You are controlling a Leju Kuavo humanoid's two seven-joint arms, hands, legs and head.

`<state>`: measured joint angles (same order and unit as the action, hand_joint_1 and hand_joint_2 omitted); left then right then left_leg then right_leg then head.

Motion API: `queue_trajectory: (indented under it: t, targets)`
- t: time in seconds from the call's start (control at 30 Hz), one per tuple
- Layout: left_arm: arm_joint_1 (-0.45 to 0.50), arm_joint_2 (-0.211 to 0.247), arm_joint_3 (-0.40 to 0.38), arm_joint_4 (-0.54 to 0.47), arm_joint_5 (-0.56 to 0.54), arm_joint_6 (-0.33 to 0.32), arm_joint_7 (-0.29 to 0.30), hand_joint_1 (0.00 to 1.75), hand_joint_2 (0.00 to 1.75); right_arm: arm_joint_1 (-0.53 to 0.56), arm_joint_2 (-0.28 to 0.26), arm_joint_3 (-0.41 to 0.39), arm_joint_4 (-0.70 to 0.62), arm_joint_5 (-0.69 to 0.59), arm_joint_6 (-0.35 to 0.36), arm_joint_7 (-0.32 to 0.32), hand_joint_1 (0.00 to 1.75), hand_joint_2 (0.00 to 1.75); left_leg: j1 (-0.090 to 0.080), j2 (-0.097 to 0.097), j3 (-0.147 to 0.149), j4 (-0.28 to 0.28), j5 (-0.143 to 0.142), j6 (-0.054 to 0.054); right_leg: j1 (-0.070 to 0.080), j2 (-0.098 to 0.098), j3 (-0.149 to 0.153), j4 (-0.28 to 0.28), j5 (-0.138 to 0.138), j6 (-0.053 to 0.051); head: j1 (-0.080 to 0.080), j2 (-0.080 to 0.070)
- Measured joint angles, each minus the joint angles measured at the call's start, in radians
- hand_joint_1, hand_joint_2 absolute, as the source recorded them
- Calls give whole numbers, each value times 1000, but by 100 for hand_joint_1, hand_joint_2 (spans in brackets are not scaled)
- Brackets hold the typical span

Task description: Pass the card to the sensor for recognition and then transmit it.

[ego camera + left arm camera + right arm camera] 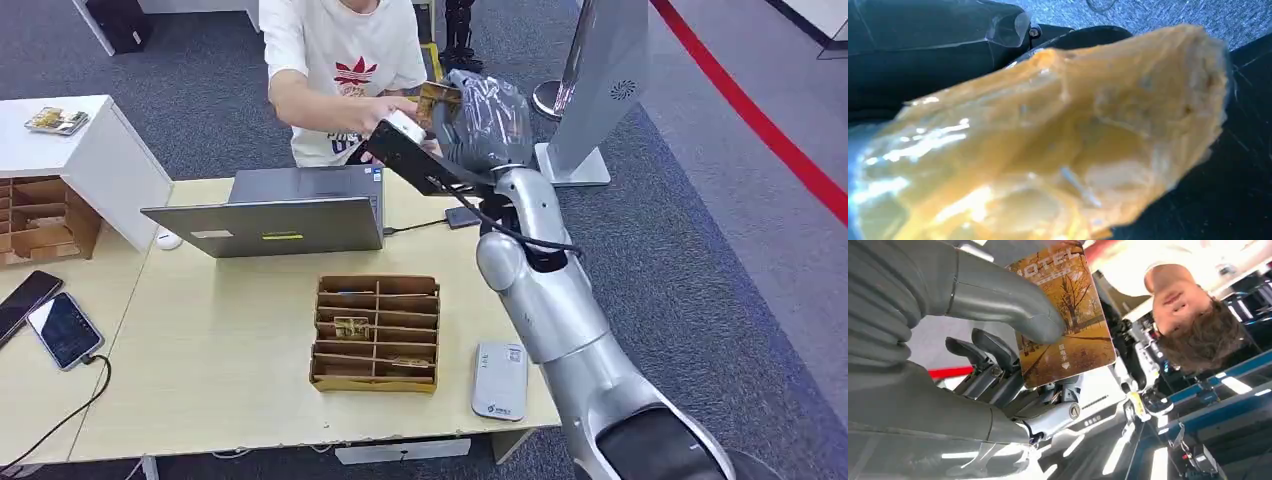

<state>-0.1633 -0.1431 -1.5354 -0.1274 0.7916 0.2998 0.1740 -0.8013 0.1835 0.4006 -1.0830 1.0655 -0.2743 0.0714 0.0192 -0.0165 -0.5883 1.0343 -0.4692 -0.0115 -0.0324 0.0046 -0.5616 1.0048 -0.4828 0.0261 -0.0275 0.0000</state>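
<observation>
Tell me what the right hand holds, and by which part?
The right hand holds the card, pinched between thumb and fingers on its face near one long edge. The HOTEL end sticks out toward the person, whose fingers are at it.

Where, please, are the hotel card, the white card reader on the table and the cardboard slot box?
hotel card [1068, 335], right wrist view, printed face below the thumb.
white card reader [499, 380], head view, middle of its top.
cardboard slot box [377, 384], head view, front wall.

Head view looks down on the table [230, 390]; right wrist view, upturned, closely shares the card [1063, 320]
</observation>
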Motion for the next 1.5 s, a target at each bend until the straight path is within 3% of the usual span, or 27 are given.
queue_trajectory:
  t: [0.33,0.37,0.4,0.43,0.47,0.6,0.7,0.93,1.23,1.33,1.37,1.4,1.43,1.5]
  targets:
    - [-2,2,0,0,-6,-12,3,0,0,0,-1,26,74,81,41,-1,175,175,0,0,0,0,0,0,0,0,0,0,0,0,0,0]
    - [-3,2,0,0,-7,-12,3,0,0,0,-1,28,79,85,43,-2,166,175,0,-1,0,0,0,0,0,0,0,0,0,0,0,0]
    - [-3,2,0,0,-8,-13,3,0,0,0,-2,32,85,94,47,-2,113,175,0,0,0,0,0,0,0,0,0,0,0,0,0,0]
    - [-3,2,0,0,-8,-14,3,0,0,0,-2,36,90,100,55,-2,9,175,0,0,0,0,0,0,0,0,0,0,0,0,0,0]
    - [-3,2,0,0,-7,-14,4,0,0,0,-2,39,96,98,60,-4,0,175,0,0,0,0,0,0,0,0,0,0,0,0,0,0]
    - [-3,3,0,0,14,-9,3,0,0,7,0,40,120,-7,107,-49,0,175,0,0,0,0,0,0,0,0,0,0,0,0,0,0]
    - [0,3,1,0,48,8,-11,0,0,49,24,20,103,-199,140,-129,0,175,0,0,0,0,0,0,0,0,0,0,0,0,0,0]
    - [12,3,22,0,121,47,-60,0,0,239,52,42,-111,-544,166,-191,0,175,0,0,-1,0,0,0,0,0,-1,0,-1,0,0,0]
    - [16,3,43,0,136,54,-66,0,0,339,52,75,-251,-589,163,-198,0,175,0,1,-1,0,0,0,0,1,-2,0,0,0,0,0]
    - [21,3,54,0,158,66,-79,0,0,368,51,75,-279,-656,167,-224,0,175,0,1,-1,0,0,0,0,0,-2,0,0,0,0,0]
    - [24,3,63,0,174,74,-90,0,0,392,51,75,-304,-696,166,-241,0,0,0,0,-1,0,0,0,0,0,-2,0,0,0,1,0]
    - [29,3,71,0,188,80,-102,0,0,424,49,77,-330,-727,161,-255,0,0,0,0,-1,0,0,0,0,0,-2,0,-1,0,0,0]
    - [35,3,82,0,200,87,-114,0,0,457,45,82,-364,-751,156,-267,0,175,0,0,-1,0,-1,0,0,0,-2,0,-1,0,1,0]
    - [43,3,98,0,226,98,-127,0,0,520,27,92,-422,-777,147,-283,0,175,0,0,-2,0,-2,-1,0,1,-2,-1,-1,0,0,0]
